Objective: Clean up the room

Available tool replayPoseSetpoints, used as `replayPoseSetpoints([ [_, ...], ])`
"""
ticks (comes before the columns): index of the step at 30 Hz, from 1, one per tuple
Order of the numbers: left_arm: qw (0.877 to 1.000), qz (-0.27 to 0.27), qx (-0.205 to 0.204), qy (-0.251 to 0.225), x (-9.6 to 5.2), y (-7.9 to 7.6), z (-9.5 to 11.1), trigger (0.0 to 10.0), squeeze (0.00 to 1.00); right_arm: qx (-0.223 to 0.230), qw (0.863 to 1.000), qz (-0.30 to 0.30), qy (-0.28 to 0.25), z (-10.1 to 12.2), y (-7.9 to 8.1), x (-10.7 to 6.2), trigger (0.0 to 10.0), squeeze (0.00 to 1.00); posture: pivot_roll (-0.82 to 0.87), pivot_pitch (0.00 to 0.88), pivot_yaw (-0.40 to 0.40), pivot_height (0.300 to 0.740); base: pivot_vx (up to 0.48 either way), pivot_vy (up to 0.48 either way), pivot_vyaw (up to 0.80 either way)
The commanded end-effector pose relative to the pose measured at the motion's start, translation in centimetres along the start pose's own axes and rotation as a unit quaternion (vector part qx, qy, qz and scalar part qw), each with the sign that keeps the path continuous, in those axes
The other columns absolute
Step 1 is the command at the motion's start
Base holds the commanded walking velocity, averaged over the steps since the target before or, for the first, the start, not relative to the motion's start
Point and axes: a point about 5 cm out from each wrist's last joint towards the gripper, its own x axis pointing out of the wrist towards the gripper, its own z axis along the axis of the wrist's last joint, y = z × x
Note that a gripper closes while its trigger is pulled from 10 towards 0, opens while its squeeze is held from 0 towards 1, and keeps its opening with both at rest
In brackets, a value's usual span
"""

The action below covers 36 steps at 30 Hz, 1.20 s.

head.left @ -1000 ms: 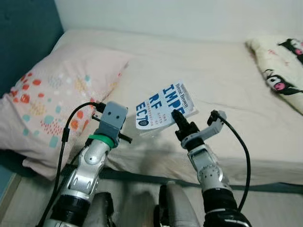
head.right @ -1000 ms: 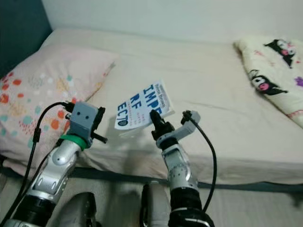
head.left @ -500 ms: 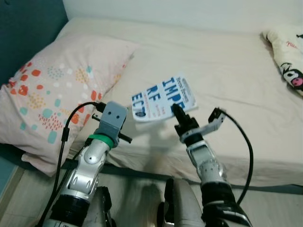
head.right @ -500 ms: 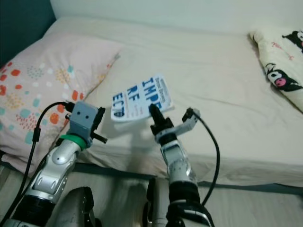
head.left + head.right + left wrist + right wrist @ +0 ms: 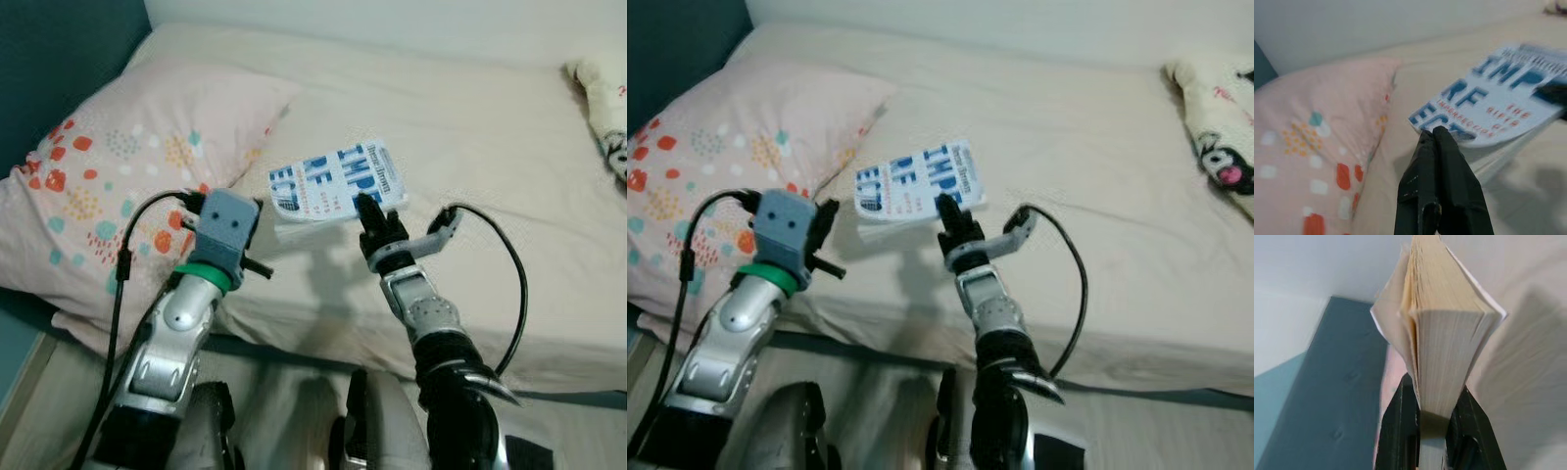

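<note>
A white paperback book with big blue letters on its cover hangs in the air above the front part of the bed. My right gripper is shut on the book's near edge, and in the right wrist view the page block sits clamped between the two black fingers. My left gripper is shut with nothing in it, raised to the left of the book, its tips just short of the cover. The left arm's grey wrist block stands over the bed's front edge.
The bed has a cream sheet and fills the scene ahead. A pink pillow with coloured dots lies at its left end. A patterned cushion sits at the far right. A dark teal headboard rises on the left. Pale floor shows below.
The view has shifted and come closer to the bed. The book in my right gripper sits a little lower and flatter. The left arm stays raised beside it.
</note>
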Motion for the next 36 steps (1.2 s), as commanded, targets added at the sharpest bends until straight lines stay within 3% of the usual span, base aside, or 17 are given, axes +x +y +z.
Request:
replayPoseSetpoints([
  [1, 1.0, 0.002, -0.007, 0.007, -0.6, 0.4, 0.2, 10.0, 0.0, 0.004, 1.0, -0.016, -0.003, -0.4, -0.3, 0.0, 10.0, 0.0, 0.22, 0.246, 0.048, 0.591, 0.0, 0.0, 0.0],
  [7, 1.0, -0.015, -0.012, 0.009, -1.8, -0.2, 1.5, 10.0, 0.0, 0.001, 0.998, -0.065, 0.006, -1.1, -0.8, 0.0, 10.0, 0.0, 0.26, 0.307, 0.079, 0.591, 0.0, 0.0, 0.0],
  [8, 1.0, -0.022, -0.014, 0.011, -2.2, -0.4, 1.9, 10.0, 0.0, 0.0, 0.995, -0.1, 0.015, -1.5, -1.4, -0.2, 10.0, 0.0, 0.27, 0.329, 0.09, 0.591, 0.0, 0.0, 0.0],
  [14, 0.999, -0.03, -0.016, 0.029, -3.2, -0.5, 2.5, 10.0, 0.0, -0.009, 0.991, -0.129, 0.019, -2.1, -2.2, -0.7, 10.0, 0.0, 0.28, 0.356, 0.108, 0.591, 0.0, 0.0, 0.0],
  [15, 0.999, -0.032, -0.015, 0.034, -3.3, -0.4, 2.5, 10.0, 0.0, -0.007, 0.99, -0.139, 0.011, -1.9, -2.6, -1.0, 10.0, 0.11, 0.29, 0.365, 0.12, 0.591, 0.0, 0.0, 0.0],
  [16, 0.999, -0.032, -0.015, 0.034, -3.3, -0.4, 2.5, 10.0, 0.0, -0.007, 0.99, -0.139, 0.011, -1.9, -2.6, -1.0, 10.0, 0.11, 0.29, 0.365, 0.12, 0.591, 0.0, 0.0, 0.0],
  [17, 0.999, -0.033, -0.014, 0.037, -3.5, -0.3, 2.5, 10.0, 0.0, -0.004, 0.989, -0.146, 0.006, -1.9, -2.8, -1.1, 10.0, 1.0, 0.29, 0.366, 0.121, 0.591, 0.0, 0.0, 0.0],
  [23, 0.998, -0.037, -0.012, 0.05, -3.7, -0.2, 2.5, 10.0, 0.0, -0.029, 0.984, -0.173, 0.032, -2.8, -3.6, -1.7, 10.0, 1.0, 0.29, 0.353, 0.128, 0.591, 0.0, 0.0, 0.0],
  [24, 0.998, -0.038, -0.012, 0.05, -3.5, -0.3, 2.4, 10.0, 0.0, -0.053, 0.984, -0.164, 0.054, -3.2, -3.4, -1.7, 10.0, 1.0, 0.28, 0.336, 0.12, 0.591, 0.0, 0.0, 0.0],
  [25, 0.998, -0.039, -0.013, 0.05, -3.3, -0.4, 2.3, 10.0, 0.0, -0.072, 0.983, -0.152, 0.071, -3.4, -3.3, -1.6, 10.0, 0.35, 0.26, 0.323, 0.111, 0.591, 0.0, 0.0, 0.0],
  [26, 0.998, -0.039, -0.014, 0.049, -3.1, -0.5, 2.4, 10.0, 0.0, -0.084, 0.983, -0.143, 0.081, -3.4, -3.2, -1.6, 10.0, 0.0, 0.26, 0.323, 0.111, 0.591, 0.0, 0.0, 0.0],
  [30, 0.998, -0.04, -0.018, 0.048, -2.6, -0.6, 2.3, 10.0, 0.0, -0.094, 0.983, -0.124, 0.097, -3.0, -3.4, -1.9, 10.0, 0.0, 0.22, 0.29, 0.093, 0.591, 0.0, 0.0, 0.0],
  [33, 0.998, -0.041, -0.023, 0.044, -2.0, -0.8, 2.2, 10.0, 0.0, -0.118, 0.977, -0.108, 0.141, -3.0, -4.0, -2.5, 10.0, 0.0, 0.19, 0.27, 0.083, 0.591, 0.0, 0.0, 0.0],
  [36, 0.998, -0.041, -0.028, 0.039, -1.5, -1.1, 2.1, 10.0, 0.0, -0.174, 0.964, -0.089, 0.18, -2.6, -4.8, -3.4, 10.0, 0.0, 0.15, 0.24, 0.067, 0.591, 0.0, 0.0, 0.0],
])
